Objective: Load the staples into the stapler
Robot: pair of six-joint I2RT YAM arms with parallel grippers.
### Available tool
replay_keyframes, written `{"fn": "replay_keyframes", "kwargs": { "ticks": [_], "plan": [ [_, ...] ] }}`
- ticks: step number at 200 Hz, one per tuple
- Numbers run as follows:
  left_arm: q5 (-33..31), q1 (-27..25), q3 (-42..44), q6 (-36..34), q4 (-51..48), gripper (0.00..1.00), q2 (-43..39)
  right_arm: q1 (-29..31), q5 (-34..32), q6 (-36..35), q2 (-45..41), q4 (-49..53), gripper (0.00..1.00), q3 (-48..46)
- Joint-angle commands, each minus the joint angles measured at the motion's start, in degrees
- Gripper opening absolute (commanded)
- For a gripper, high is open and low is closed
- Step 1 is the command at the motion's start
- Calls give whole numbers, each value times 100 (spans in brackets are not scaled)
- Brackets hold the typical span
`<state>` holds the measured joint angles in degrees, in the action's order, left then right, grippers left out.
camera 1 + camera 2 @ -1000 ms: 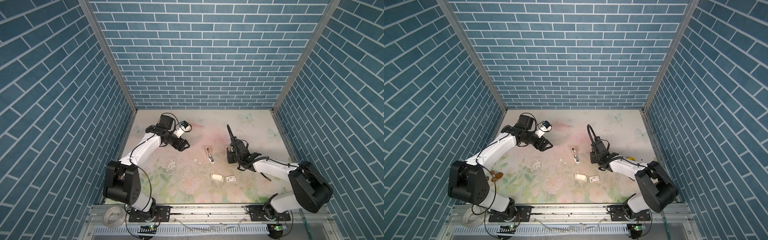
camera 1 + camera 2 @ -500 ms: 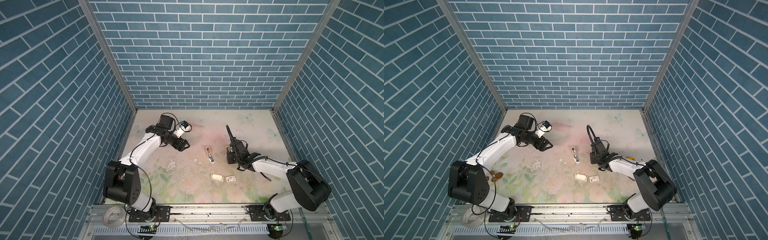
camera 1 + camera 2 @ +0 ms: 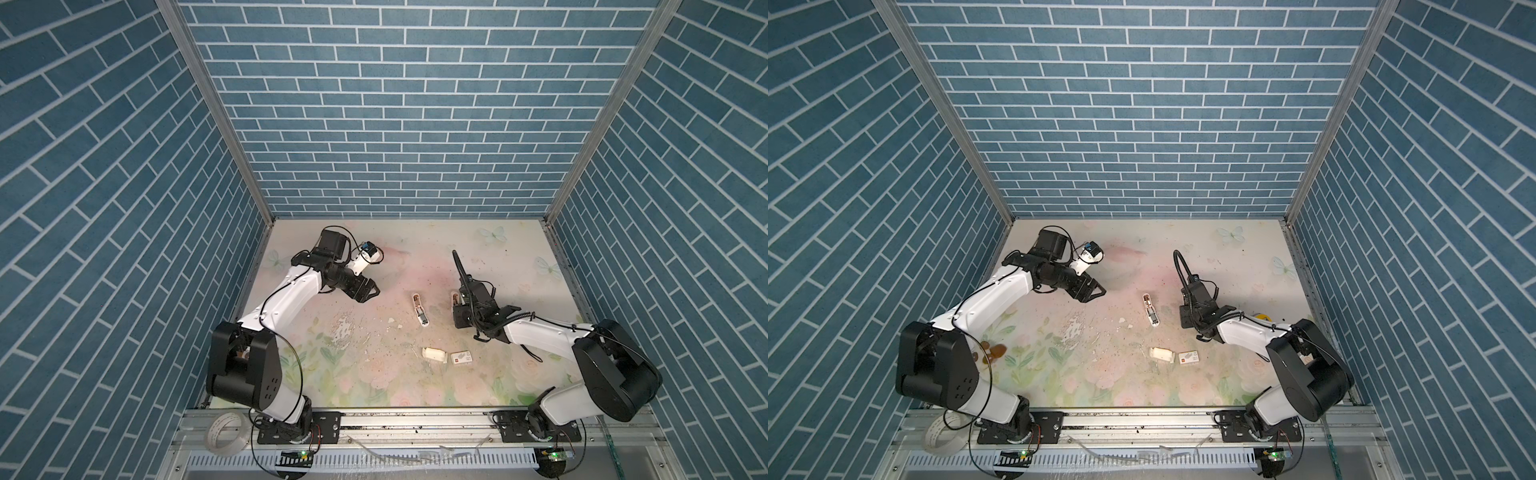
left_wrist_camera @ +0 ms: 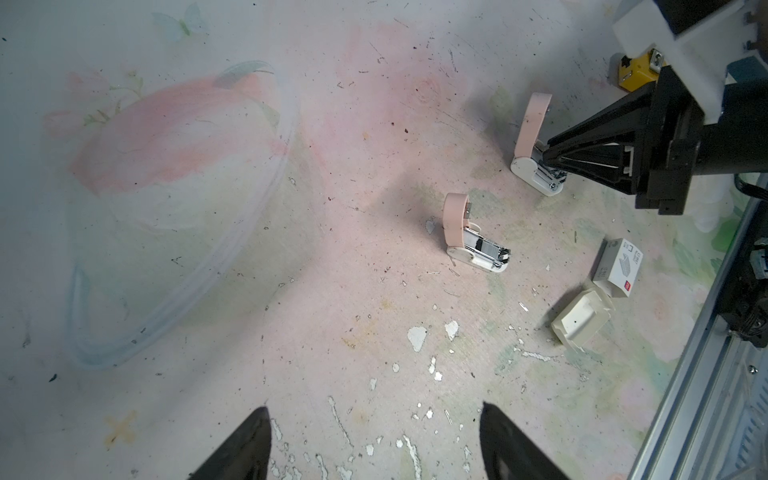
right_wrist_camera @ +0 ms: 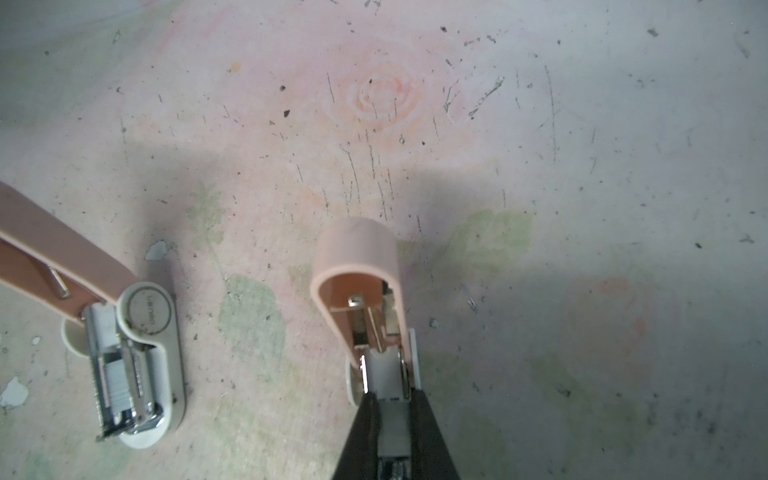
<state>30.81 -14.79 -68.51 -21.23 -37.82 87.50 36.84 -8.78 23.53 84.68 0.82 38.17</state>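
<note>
Right gripper (image 5: 392, 395) is clenching the thin grey staples (image 5: 392, 428), nosing them into the channel of the open stapler (image 5: 357, 257), whose lid is tipping up; left gripper (image 4: 374, 407) is hanging released, well apart, holding nothing; a second stapler (image 4: 469, 245) is lying open nearby; white tray (image 4: 582, 322) and sleeve (image 4: 617, 266) are sitting just beside each other. Risks: strip going in skewed and jamming on the rail; nothing is bracing the stapler, so a push could be sliding it away; strip could be snapping under the squeeze.
</note>
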Motion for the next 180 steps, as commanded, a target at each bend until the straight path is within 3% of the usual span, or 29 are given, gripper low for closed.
{"fn": "replay_keyframes", "kwargs": {
  "ticks": [1, 180],
  "plan": [
    [39, 55, -13, -21, -50, 80, 67, -1, 15, -94, -194, -12, 10, -90],
    [57, 55, -31, -12, -62, 80, 67, 34, 61, -15, 28, -152, 10, -128]
  ]
}}
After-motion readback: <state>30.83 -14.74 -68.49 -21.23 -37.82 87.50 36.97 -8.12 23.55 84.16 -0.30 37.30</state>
